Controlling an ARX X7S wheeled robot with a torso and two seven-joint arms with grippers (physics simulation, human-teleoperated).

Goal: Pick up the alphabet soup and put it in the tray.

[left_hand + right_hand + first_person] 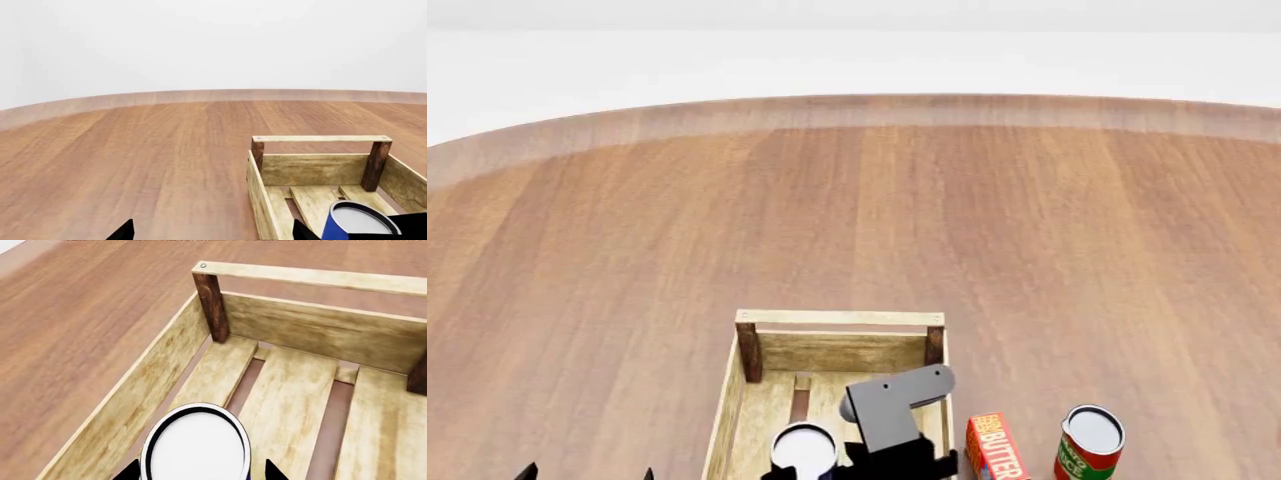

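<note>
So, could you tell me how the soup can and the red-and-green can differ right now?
The soup can sits within the tray's walls, between the right gripper's fingers; the red-and-green can stands outside on the table, right of the butter box. The soup can's side is blue; the other's is red and green. No gripper is at the red-and-green can. Both are upright cylinders with pale tops.

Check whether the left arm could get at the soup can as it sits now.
Probably not without trouble. The soup can is inside the tray, with the right gripper around it and the right arm over it. The left gripper hangs outside the tray's wall.
</note>
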